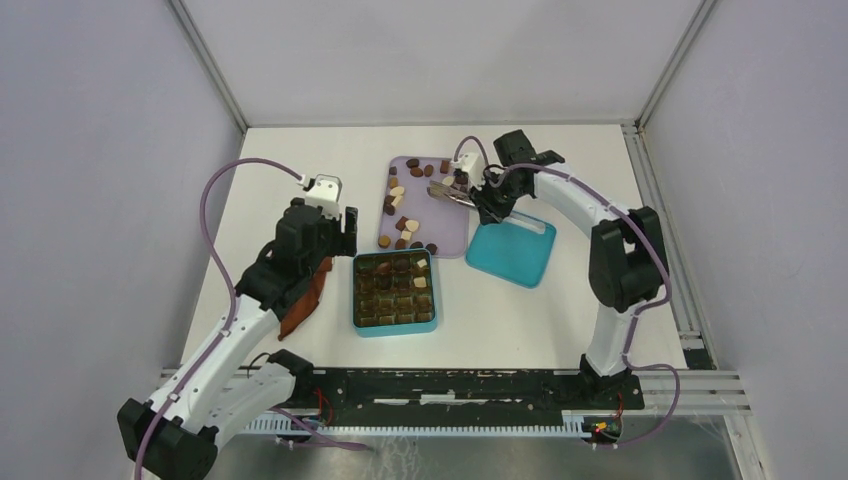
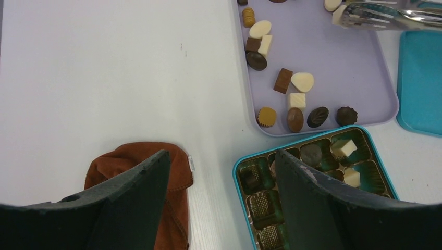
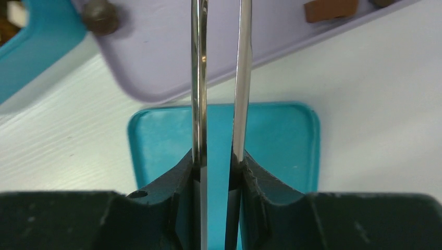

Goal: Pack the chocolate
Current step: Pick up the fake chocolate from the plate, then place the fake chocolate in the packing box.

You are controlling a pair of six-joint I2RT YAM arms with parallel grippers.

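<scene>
Several chocolate pieces (image 1: 405,205), dark, mid brown and cream, lie on a lilac tray (image 1: 450,228); the left wrist view shows them too (image 2: 302,82). The open teal box (image 1: 394,325) with its brown gridded insert holds a few pieces (image 2: 344,147). My right gripper (image 1: 487,200) is shut on metal tongs (image 1: 452,195) that reach over the tray; the right wrist view shows both arms (image 3: 196,78). A cream piece (image 2: 339,14) sits at the tongs' tips; I cannot tell if it is pinched. My left gripper (image 1: 345,232) is open and empty, between cloth and box (image 2: 221,156).
The teal lid (image 1: 511,252) lies right of the tray, under my right gripper (image 3: 271,135). A reddish-brown cloth (image 1: 305,300) lies crumpled left of the box, under my left finger (image 2: 135,161). Frame posts and walls close in the table.
</scene>
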